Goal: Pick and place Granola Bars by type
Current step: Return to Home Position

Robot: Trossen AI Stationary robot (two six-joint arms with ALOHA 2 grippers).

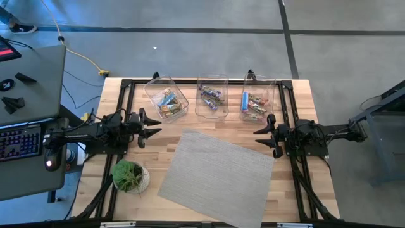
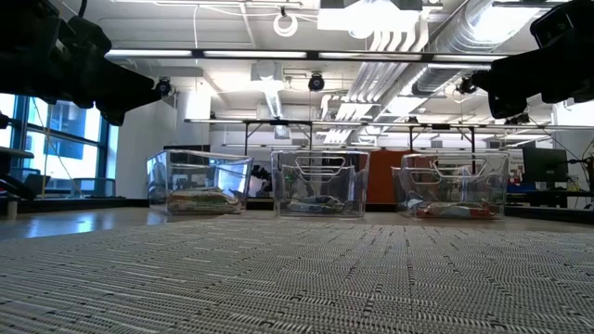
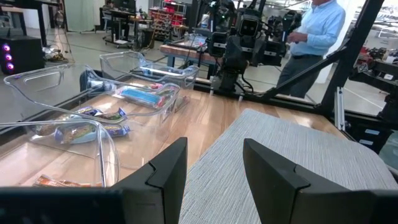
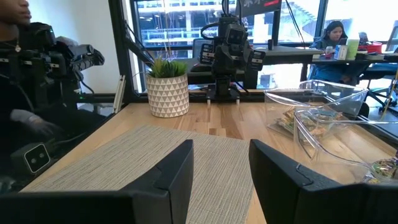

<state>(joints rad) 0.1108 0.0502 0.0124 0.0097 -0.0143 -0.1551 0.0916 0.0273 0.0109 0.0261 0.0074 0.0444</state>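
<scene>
The granola bars lie inside three clear bins along the table's far edge: green and yellow ones in the left bin, purple ones in the middle bin, red ones and a blue one in the right bin. My left gripper is open and empty at the left of the grey mat, above the table. My right gripper is open and empty at the mat's right. Both grippers are level, their fingers pointing toward each other across the mat.
A small potted plant stands near the front left, close to my left arm. The three bins also show in the low view behind the mat. A person stands beyond the table's right side; another sits off its left side.
</scene>
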